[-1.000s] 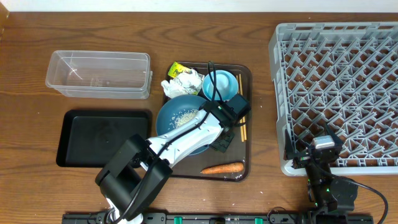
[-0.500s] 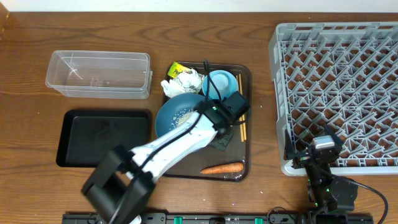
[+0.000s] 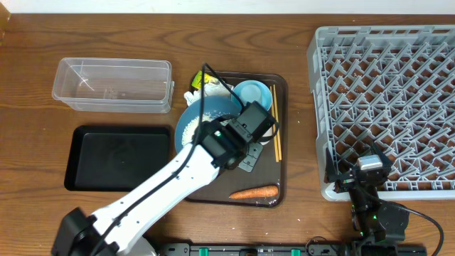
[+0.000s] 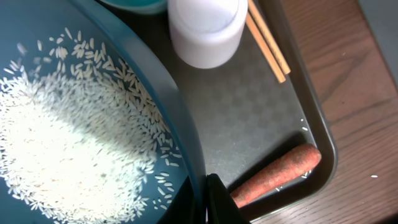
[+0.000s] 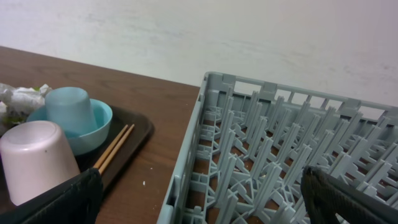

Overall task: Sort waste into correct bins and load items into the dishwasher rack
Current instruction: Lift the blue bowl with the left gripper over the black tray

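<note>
A large dark-blue dish with loose white rice is held up above the brown serving tray. My left gripper is shut on the dish's near right rim, one finger on each side of it. An orange carrot lies nearer to me than the fingers. A white cup and wooden chopsticks lie beyond. From overhead, the left gripper is over the tray and my right gripper stands open at the front left corner of the grey rack. A light-blue cup stands upside down in a light-blue bowl.
The clear tub stands at the back left, and the black tray lies in front of it. A yellow-green wrapper and some white tissue peek out behind the dish. Bare wood separates the serving tray from the rack.
My left jaws have closed onto the dish rim. The left arm has risen and stretched out, and the dish now is held slightly further left and back. The right arm has not moved.
</note>
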You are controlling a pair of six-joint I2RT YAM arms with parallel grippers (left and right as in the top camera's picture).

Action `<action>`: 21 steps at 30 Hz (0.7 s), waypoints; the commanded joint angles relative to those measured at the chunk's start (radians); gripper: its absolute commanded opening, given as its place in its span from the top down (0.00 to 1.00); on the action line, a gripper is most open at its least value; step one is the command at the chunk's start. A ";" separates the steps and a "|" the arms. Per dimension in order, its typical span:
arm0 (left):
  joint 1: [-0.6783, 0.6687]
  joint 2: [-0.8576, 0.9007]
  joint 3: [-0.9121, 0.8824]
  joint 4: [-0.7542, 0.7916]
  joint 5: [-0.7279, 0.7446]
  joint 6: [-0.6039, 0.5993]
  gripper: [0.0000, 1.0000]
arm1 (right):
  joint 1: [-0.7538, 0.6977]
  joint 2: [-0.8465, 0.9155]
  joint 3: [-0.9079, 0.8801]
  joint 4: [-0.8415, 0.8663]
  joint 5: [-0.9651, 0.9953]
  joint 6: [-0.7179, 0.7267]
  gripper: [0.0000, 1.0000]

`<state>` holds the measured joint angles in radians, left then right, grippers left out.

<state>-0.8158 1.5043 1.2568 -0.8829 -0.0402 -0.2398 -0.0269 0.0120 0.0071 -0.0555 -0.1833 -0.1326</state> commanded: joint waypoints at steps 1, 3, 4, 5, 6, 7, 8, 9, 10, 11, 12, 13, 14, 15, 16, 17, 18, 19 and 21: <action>0.018 -0.065 0.000 0.002 -0.062 -0.018 0.94 | -0.012 -0.006 -0.002 -0.004 0.002 -0.006 0.01; 0.043 -0.092 0.000 0.006 -0.062 -0.046 0.94 | -0.012 -0.006 -0.001 -0.004 0.002 -0.007 0.01; 0.058 -0.104 0.000 0.006 -0.062 -0.052 0.94 | -0.012 -0.006 -0.001 -0.004 0.002 -0.007 0.01; 0.082 -0.119 0.000 0.005 -0.060 -0.055 0.94 | -0.012 -0.006 -0.001 -0.004 0.002 -0.007 0.01; 0.098 -0.128 0.000 0.004 -0.058 -0.058 0.94 | -0.012 -0.006 -0.001 -0.004 0.002 -0.007 0.01; 0.119 -0.137 0.000 0.002 -0.058 -0.066 0.94 | -0.012 -0.006 -0.002 -0.004 0.002 -0.007 0.01; 0.144 -0.148 0.000 0.002 -0.057 -0.076 0.94 | -0.012 -0.006 -0.002 -0.004 0.002 -0.006 0.01; 0.166 -0.156 0.000 -0.001 -0.055 -0.081 0.94 | -0.012 -0.006 -0.001 -0.004 0.002 -0.007 0.01; 0.193 -0.166 0.000 -0.002 -0.050 -0.081 0.94 | -0.012 -0.006 -0.001 -0.004 0.002 -0.006 0.01; 0.217 -0.172 0.000 -0.002 -0.045 -0.081 0.94 | -0.012 -0.006 -0.001 -0.004 0.002 -0.007 0.01; 0.241 -0.177 0.000 -0.002 -0.040 -0.086 0.94 | -0.012 -0.006 -0.001 -0.004 0.002 -0.006 0.01; 0.269 -0.181 0.000 -0.002 -0.027 -0.089 0.94 | -0.012 -0.006 -0.001 -0.004 0.002 -0.007 0.01; 0.292 -0.183 0.000 -0.002 -0.011 -0.089 0.94 | -0.012 -0.006 -0.001 -0.004 0.002 -0.007 0.01; 0.319 -0.184 0.000 -0.002 0.008 -0.089 0.94 | -0.012 -0.006 -0.001 -0.004 0.002 -0.006 0.01; 0.341 -0.183 0.000 -0.002 0.025 -0.088 0.94 | -0.012 -0.006 -0.001 -0.004 0.002 -0.007 0.01; 0.371 -0.183 0.000 -0.003 0.045 -0.088 0.94 | -0.012 -0.006 -0.001 -0.004 0.002 -0.007 0.01; 0.389 -0.183 0.000 -0.003 0.057 -0.088 0.94 | -0.012 -0.006 -0.001 -0.004 0.002 -0.007 0.01; 0.415 -0.183 0.000 -0.003 0.067 -0.088 0.94 | -0.012 -0.006 -0.001 -0.004 0.002 -0.007 0.01; 0.465 -0.183 0.000 -0.002 0.090 -0.088 0.94 | -0.012 -0.006 -0.001 -0.004 0.002 -0.007 0.01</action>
<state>-0.4088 1.3384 1.2564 -0.8860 0.0067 -0.3218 -0.0269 0.0116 0.0071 -0.0555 -0.1833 -0.1326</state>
